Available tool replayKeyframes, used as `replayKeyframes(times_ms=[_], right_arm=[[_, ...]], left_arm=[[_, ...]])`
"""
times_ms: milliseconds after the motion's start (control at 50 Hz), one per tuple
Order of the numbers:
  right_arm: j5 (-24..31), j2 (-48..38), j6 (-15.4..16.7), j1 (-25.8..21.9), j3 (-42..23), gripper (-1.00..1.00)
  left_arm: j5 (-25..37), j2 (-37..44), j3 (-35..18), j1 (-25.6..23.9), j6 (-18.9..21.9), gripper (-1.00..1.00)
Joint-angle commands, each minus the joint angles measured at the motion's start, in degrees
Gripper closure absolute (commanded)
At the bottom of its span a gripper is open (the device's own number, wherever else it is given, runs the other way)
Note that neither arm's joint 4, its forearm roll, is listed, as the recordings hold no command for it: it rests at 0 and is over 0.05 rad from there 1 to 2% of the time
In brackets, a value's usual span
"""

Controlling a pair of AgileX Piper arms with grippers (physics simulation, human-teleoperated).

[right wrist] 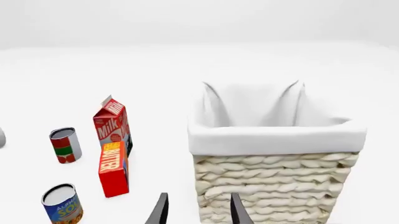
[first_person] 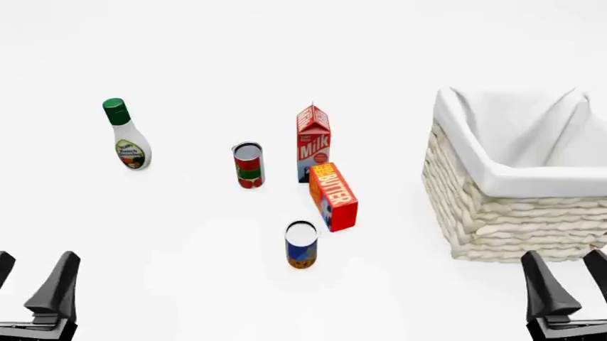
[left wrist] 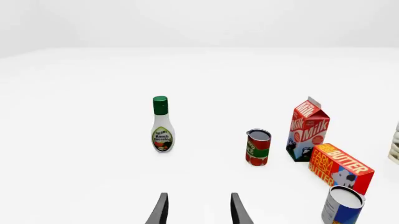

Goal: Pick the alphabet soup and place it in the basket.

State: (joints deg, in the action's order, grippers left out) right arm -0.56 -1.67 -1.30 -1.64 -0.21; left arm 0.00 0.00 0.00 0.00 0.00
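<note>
The alphabet soup (first_person: 301,244) is seen upright on the white desk (first_person: 190,64), untouched, just in front of the butter box (first_person: 334,196). Behind the box a milk carton (first_person: 313,142) is stood, with a red-and-green can (first_person: 249,165) to its left and a ranch dressing bottle (first_person: 125,134) farther left. The basket (first_person: 493,213) is set well to the right. Both the left claw (first_person: 36,288) and right claw (first_person: 567,283) are held open at the near edge, gripping nothing.

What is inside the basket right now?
Only white cloth lining shows inside the basket; no item is visible. Its floor is hidden behind the near rim in every view. The alphabet soup stands outside on the table.
</note>
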Motion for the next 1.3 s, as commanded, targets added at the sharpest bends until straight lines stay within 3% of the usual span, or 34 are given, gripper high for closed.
replayKeyframes(times_ms=[20,80,120,140,320,360,400,420,520,620,700,740,860,880,1160,1300], right_arm=[[0.62,0.76,-0.92,-2.43,0.08,-1.00],[0.22,-0.03,-1.35,-2.24,0.03,-1.00],[-2.99,-6.54,-2.02,-3.65,-0.87,-1.00],[-5.05,-9.30,-0.62,-2.60,-0.54,-1.00],[-1.37,-7.55,2.76,-4.99,-4.85,-1.00],[1.20,-12.45,3.77,-5.64,-11.70,-1.00],[1.73,-13.83,5.62,-6.87,-14.03,-1.00],[2.45,-16.28,4.80,-8.33,-15.70,-1.00],[4.53,-18.53,6.02,-10.80,-19.80,-1.00],[5.75,-20.92,10.84,-13.25,-23.69,-1.00],[7.27,-23.18,10.60,-14.74,-26.66,-1.00],[8.10,-23.66,13.14,-17.44,-27.70,-1.00],[12.25,-29.81,12.39,-20.63,-35.86,-1.00],[14.48,-32.26,11.51,-22.13,-39.74,-1.00],[23.43,-45.43,7.57,-29.47,-53.88,-1.00],[26.47,-52.13,8.47,-30.98,-58.74,-1.00]], left_arm=[[0.00,0.00,0.00,0.00,0.00,-1.00],[0.00,0.00,0.00,0.00,0.00,-1.00],[0.00,0.00,0.00,0.00,0.00,-1.00],[0.00,0.00,0.00,0.00,0.00,-1.00],[0.00,0.00,0.00,0.00,0.00,-1.00],[0.00,0.00,0.00,0.00,0.00,-1.00],[0.00,0.00,0.00,0.00,0.00,-1.00],[0.00,0.00,0.00,0.00,0.00,-1.00],[0.00,0.00,0.00,0.00,0.00,-1.00],[0.00,0.00,0.00,0.00,0.00,-1.00],[0.00,0.00,0.00,0.00,0.00,-1.00],[0.00,0.00,0.00,0.00,0.00,-1.00],[0.00,0.00,0.00,0.00,0.00,-1.00],[0.00,0.00,0.00,0.00,0.00,-1.00],[0.00,0.00,0.00,0.00,0.00,-1.00],[0.00,0.00,0.00,0.00,0.00,-1.00]])
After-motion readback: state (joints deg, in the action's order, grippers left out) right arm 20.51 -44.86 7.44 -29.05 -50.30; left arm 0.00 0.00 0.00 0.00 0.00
